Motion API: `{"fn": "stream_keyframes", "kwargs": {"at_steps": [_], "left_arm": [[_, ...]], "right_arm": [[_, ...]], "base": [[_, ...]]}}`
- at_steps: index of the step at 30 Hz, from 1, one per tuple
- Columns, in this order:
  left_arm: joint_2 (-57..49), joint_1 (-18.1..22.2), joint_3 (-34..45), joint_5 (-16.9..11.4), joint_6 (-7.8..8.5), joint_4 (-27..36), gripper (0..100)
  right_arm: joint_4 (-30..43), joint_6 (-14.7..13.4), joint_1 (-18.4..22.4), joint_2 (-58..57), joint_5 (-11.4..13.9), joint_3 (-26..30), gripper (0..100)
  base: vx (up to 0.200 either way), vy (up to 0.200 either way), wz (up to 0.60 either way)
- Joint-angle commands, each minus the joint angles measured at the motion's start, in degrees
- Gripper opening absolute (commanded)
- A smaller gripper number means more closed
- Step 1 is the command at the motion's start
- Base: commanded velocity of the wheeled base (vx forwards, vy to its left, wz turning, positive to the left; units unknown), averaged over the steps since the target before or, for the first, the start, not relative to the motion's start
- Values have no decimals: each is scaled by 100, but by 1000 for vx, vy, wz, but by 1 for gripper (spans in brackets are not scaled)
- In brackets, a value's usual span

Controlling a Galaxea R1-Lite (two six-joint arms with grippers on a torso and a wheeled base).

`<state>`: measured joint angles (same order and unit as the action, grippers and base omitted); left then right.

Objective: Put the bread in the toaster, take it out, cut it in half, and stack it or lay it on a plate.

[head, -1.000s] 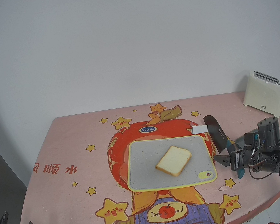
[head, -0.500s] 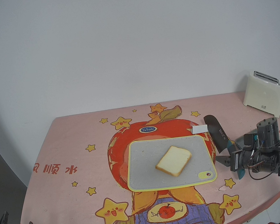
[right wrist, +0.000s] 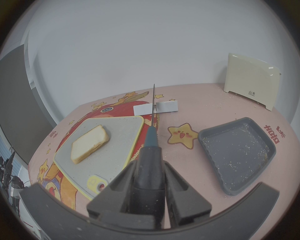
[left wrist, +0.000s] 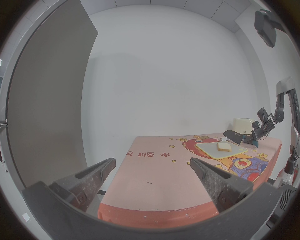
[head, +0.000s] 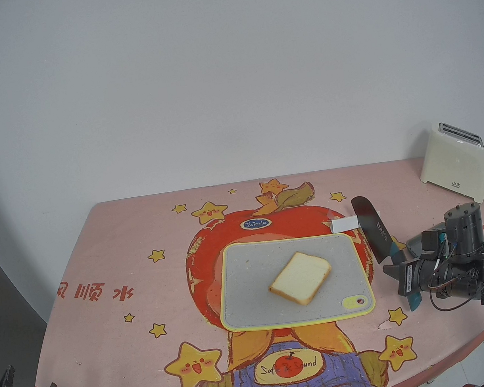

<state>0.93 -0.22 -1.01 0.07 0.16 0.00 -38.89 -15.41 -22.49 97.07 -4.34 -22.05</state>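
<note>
The board (head: 247,299) sits centre frame with your bread (head: 300,277) on it, well left of the knife (head: 373,226). Your right fingers (right wrist: 184,197) clamp its handle at the right edge. Your left fingers (left wrist: 90,178) stand apart, lower left.

Matt speckled plastic cutting board (head: 251,281), smooth plastic toaster (head: 456,166), matt rubbery tray (right wrist: 237,150)

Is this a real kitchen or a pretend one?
Probably a pretend kitchen in a plain room: a toaster, a cutting board with bread, on a cartoon-printed table by a bare wall.
</note>
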Motion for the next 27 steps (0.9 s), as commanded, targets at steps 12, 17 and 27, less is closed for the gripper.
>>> {"fn": "stream_keyframes", "kwargs": {"at_steps": [12,17,27], "left_arm": [[-57,4,92,1,2,0,100],[-57,-4,92,1,2,0,100],[-57,4,92,1,2,0,100]], "right_arm": [[-137,20,-133,-496,-146,-10,0],[-172,29,-344,-646,-164,-124,0],[-769,29,-335,-602,-216,-18,0]], "base": [[0,0,0],[0,0,0],[0,0,0]]}}
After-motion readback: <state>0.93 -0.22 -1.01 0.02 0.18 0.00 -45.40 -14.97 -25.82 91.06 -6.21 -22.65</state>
